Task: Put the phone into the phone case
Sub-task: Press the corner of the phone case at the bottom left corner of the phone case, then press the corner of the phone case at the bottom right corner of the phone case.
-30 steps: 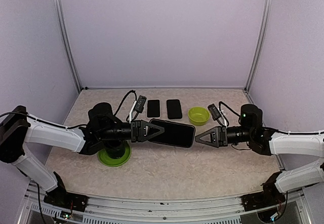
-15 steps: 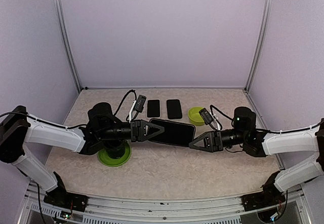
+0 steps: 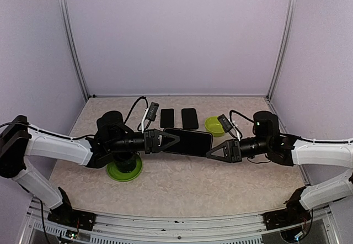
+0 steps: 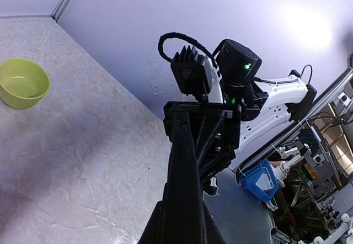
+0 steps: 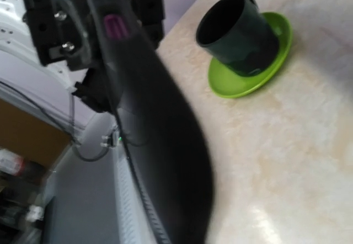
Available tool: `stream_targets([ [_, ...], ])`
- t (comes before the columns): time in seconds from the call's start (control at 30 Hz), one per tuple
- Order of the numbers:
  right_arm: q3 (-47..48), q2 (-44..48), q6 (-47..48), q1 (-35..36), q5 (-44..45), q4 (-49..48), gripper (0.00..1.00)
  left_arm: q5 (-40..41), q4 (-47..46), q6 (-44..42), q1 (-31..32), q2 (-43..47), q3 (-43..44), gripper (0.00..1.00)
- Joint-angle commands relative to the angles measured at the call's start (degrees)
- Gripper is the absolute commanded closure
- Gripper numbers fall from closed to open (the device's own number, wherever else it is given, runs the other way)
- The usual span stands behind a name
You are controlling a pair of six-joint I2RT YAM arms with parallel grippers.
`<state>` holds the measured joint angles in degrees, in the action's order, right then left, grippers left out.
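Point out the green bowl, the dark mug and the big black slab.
Lime green round bowl [image 3: 216, 126]: top view, inside.
Dark green mug [image 5: 248, 48]: right wrist view, outer wall.
Big black flat slab [image 3: 190, 143]: top view, upper face.

**Inspector:** Supporting surface?

**Assistant:** One table [image 3: 182, 191], beige and marbled, across the lower half of the top view.

**Inspector:** Items lying directly on it?

**Assistant:** Upper centre, the left black slab [image 3: 167, 118] and the right black slab [image 3: 190, 118] lie flat, side by side, not touching. A green bowl [image 3: 216, 126] sits just right of them. A green saucer [image 3: 117, 174] lies at lower left, partly hidden.
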<state>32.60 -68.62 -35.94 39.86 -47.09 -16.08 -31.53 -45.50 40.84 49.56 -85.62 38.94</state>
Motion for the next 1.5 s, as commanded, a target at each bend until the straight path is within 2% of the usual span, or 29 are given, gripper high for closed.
stream_targets([
  [0.0,3.4,4.9,5.0,-0.1,4.7,7.2,0.69,4.9,5.8,-3.3,-0.3,1.7,1.5,1.0],
  [0.07,3.9,6.5,5.6,-0.5,7.1,9.0,0.6,5.0,6.3,-3.6,-0.3,1.9,1.7,1.0],
  [0.17,3.8,8.1,5.6,-1.0,9.3,9.2,0.55,4.5,5.8,-3.5,-0.3,2.1,1.5,1.0],
  [0.4,3.5,4.3,4.0,-1.2,15.4,8.1,0.5,2.7,2.1,-2.0,-0.3,2.3,0.7,1.0],
  [0.53,2.5,1.3,1.9,-1.2,14.2,4.9,0.48,2.5,1.4,-1.8,-0.3,2.8,0.3,1.0],
  [0.73,-0.3,-1.5,-3.2,-1.1,10.2,-5.3,0.5,2.7,0.8,-1.4,-0.3,2.8,0.0,1.0],
  [0.87,-0.7,-3.2,-4.8,-1.1,10.0,-8.1,0.54,2.7,-0.1,-0.9,-0.2,2.2,-0.3,1.0],
  [0.97,-0.9,-4.4,-5.6,-1.0,9.5,-9.7,0.64,2.9,-0.5,-0.6,-0.1,1.8,-0.3,1.0],
  [1.13,-1.1,-4.0,-4.8,-1.0,9.6,-9.8,1.0,3.7,0.3,-0.8,-0.1,1.4,-0.2,1.0],
  [1.27,-0.5,-0.9,-0.3,-1.1,9.3,-4.5,1.0,6.0,5.2,-2.9,-0.2,1.6,0.9,1.0],
  [1.47,-1.9,4.3,2.7,-2.7,5.3,-3.3,1.0,6.3,5.9,-3.1,-0.6,2.1,0.5,1.0],
])
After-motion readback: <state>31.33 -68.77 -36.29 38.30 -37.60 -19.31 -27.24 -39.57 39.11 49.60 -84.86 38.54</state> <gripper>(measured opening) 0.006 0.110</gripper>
